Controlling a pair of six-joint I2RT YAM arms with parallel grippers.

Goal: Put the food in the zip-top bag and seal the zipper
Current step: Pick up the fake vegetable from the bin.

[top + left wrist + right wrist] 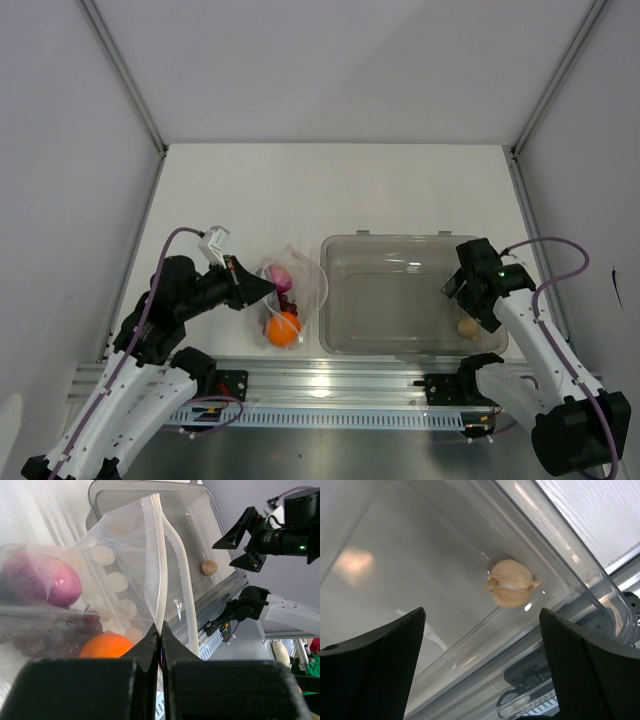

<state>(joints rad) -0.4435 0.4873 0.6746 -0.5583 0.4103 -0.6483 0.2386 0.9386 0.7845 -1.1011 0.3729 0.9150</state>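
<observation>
Left gripper (160,630) pinched shut on bag (305,285) at zipper (159,555) end; ball (283,329), purple fruit (279,275), grapes (60,630) inside, blurred through plastic; bag just beside tub (340,300); right gripper (482,645) spread wide, empty, hovers over lump (511,582) in tub's near right corner; wall close behind lump; fingertips visible in frame.

A clear, rigid, rectangular plastic tub with rounded corners (390,290) sits on the white tabletop (330,190), right of centre. Its long near side lies just beside the silver aluminium rail (330,380) along the front edge. Pale grey panel walls (330,70) with slanting metal struts (125,75) enclose the table.
</observation>
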